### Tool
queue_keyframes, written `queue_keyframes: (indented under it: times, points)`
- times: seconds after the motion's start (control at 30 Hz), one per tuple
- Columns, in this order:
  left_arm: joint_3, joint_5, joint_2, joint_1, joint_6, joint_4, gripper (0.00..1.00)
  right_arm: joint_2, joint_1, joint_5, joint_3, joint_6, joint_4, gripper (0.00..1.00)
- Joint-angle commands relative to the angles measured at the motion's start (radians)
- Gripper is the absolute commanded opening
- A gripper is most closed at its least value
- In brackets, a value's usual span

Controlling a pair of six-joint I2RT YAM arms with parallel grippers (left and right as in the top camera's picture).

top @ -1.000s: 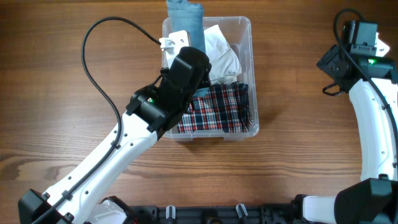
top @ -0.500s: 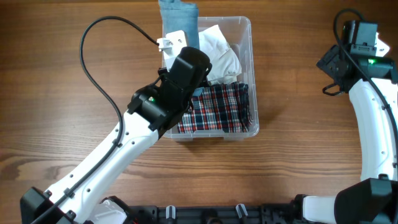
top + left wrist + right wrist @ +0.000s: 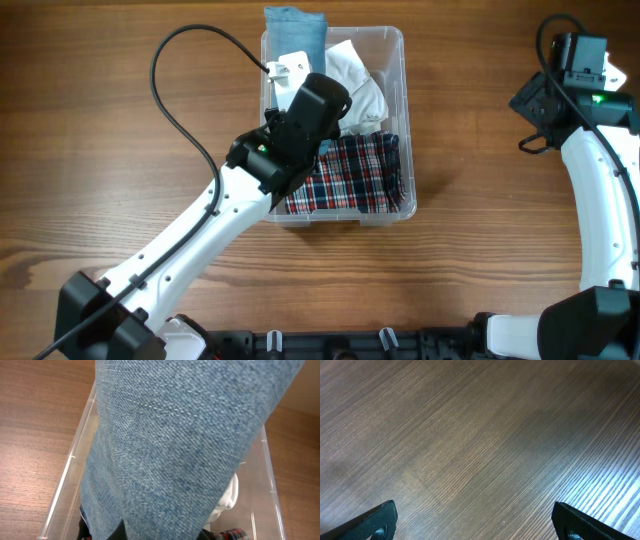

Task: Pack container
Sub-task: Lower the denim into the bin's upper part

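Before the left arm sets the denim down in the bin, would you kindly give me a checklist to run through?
1. Grip on the denim cloth: ok; the left gripper holds it, and the cloth fills the left wrist view.
2. Denim fully inside the container: not ok; its far end drapes over the far rim.
3. Free space under the denim: cannot tell; hidden in both views.
4. Both the white cloth and plaid cloth settled inside: ok.
5. Clearance of the right gripper: ok; open over bare table, well apart from the container.
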Motion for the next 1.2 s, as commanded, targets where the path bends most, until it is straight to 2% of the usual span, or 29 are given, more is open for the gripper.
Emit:
queue_keyframes:
  times: [0.0, 0.03, 0.13, 0.27, 0.67, 0.73, 0.83, 0.9, 1.03, 1.17]
  points:
    - [0.041, -0.024, -0.004, -0.003, 0.010, 0.014, 0.28, 0.008, -0.005, 0.013, -0.010, 0.004, 0.003, 1.00]
    - [0.041, -0.024, -0.004, -0.002, 0.011, 0.014, 0.36, 0.008, -0.005, 0.013, -0.010, 0.004, 0.003, 1.00]
    - [0.041, -0.024, -0.004, -0.002, 0.011, 0.014, 0.40, 0.008, -0.005, 0.013, -0.010, 0.003, 0.002, 1.00]
    - [0.041, -0.025, -0.004, -0.002, 0.011, 0.020, 0.55, 0.008, -0.005, 0.013, -0.010, 0.003, 0.002, 1.00]
    - [0.041, -0.024, -0.004, -0.003, 0.011, 0.152, 0.55, 0.008, -0.005, 0.013, -0.010, 0.004, 0.003, 1.00]
    - [0.041, -0.024, -0.002, 0.000, 0.015, 0.215, 0.50, 0.008, -0.005, 0.013, -0.010, 0.003, 0.002, 1.00]
    - [0.041, -0.024, 0.014, 0.002, 0.015, 0.298, 0.33, 0.008, -0.005, 0.013, -0.010, 0.003, 0.002, 1.00]
    - [0.041, -0.024, 0.042, 0.002, 0.015, 0.360, 0.29, 0.008, -0.005, 0.013, -0.010, 0.004, 0.002, 1.00]
    - [0.041, -0.024, 0.137, 0.008, 0.015, 0.525, 0.06, 0.008, -0.005, 0.013, -0.010, 0.004, 0.002, 1.00]
    - [0.041, -0.025, 0.256, 0.028, 0.016, 0.706, 0.04, 0.008, -0.005, 0.013, -0.010, 0.004, 0.002, 1.00]
